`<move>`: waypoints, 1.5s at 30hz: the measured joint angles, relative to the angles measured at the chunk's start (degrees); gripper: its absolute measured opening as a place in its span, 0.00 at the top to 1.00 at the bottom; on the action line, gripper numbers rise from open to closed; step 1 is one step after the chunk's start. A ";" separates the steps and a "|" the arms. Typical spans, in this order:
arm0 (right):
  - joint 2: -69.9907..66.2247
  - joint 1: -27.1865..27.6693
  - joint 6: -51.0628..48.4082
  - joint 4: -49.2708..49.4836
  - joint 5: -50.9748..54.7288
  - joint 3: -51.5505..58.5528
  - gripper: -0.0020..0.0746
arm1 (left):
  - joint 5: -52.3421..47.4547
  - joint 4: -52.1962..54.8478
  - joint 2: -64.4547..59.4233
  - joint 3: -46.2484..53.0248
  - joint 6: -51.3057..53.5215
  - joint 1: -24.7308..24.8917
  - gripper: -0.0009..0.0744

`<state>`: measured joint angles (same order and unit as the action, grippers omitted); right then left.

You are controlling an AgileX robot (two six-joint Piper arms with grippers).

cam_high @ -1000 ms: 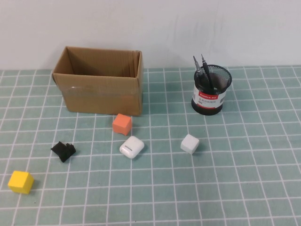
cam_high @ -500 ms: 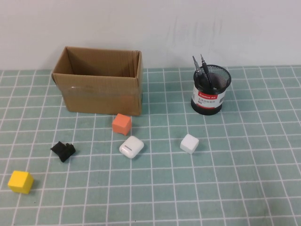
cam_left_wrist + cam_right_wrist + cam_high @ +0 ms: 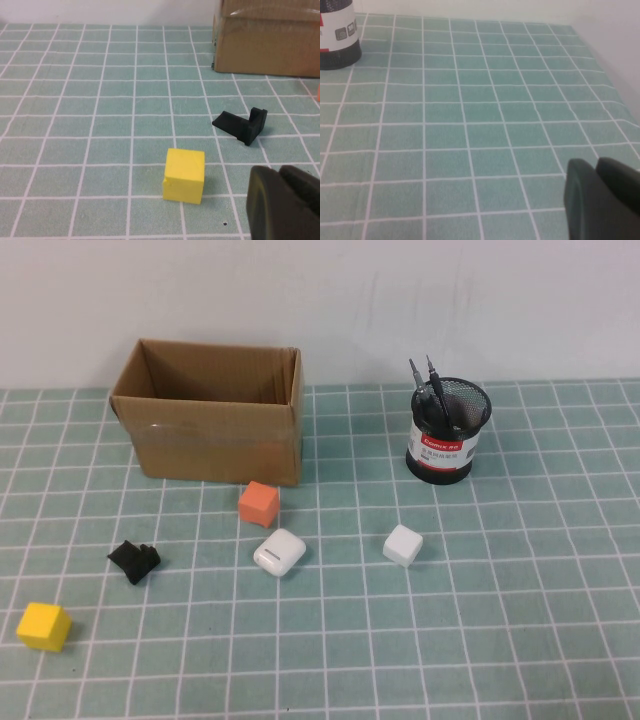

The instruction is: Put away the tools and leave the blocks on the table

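High view, progress: no pliers, scissors or screwdriver lie loose on the table (image 3: 560, 640); judged near done or done.
Tools seen: two thin black stick tools (image 3: 428, 390) stand upright in the black mesh pen cup (image 3: 448, 435), far right of centre.
Cardboard box: open box (image 3: 215, 425) at back left; its inside floor is hidden, so whether tools lie in it cannot be told.
Blocks: orange cube (image 3: 259, 504) just in front of the box; white cube (image 3: 403, 545) mid-table; yellow cube (image 3: 44, 626) near left corner. All well apart, all on the mat.
Other items: white rounded case (image 3: 279, 552) just beside and nearer than the orange cube; small black lumpy piece (image 3: 134, 561) left of it.
Left claw: (image 3: 287, 202) fingers pressed together, holding nothing, low over the mat near the yellow cube.
Right claw: (image 3: 602, 200) closed, empty, over bare mat on the right side.
Change from earlier frames: none visible; every item sits where it did, arms absent from the high view throughout.
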<state>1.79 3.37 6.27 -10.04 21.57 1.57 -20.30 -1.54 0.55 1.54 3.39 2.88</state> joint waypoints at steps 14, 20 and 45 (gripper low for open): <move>0.00 0.00 0.00 0.13 0.00 0.00 0.98 | 0.00 0.00 0.00 0.00 0.00 0.00 0.99; 0.00 0.00 0.00 0.13 0.00 0.00 0.98 | 0.00 0.00 0.00 0.00 0.00 0.00 0.99; 0.00 0.00 0.00 -0.80 0.00 0.05 0.98 | 0.00 0.00 0.00 0.00 0.00 0.00 0.99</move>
<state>1.79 3.37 6.27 -10.84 21.57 1.63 -20.30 -1.54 0.55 1.54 3.39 2.88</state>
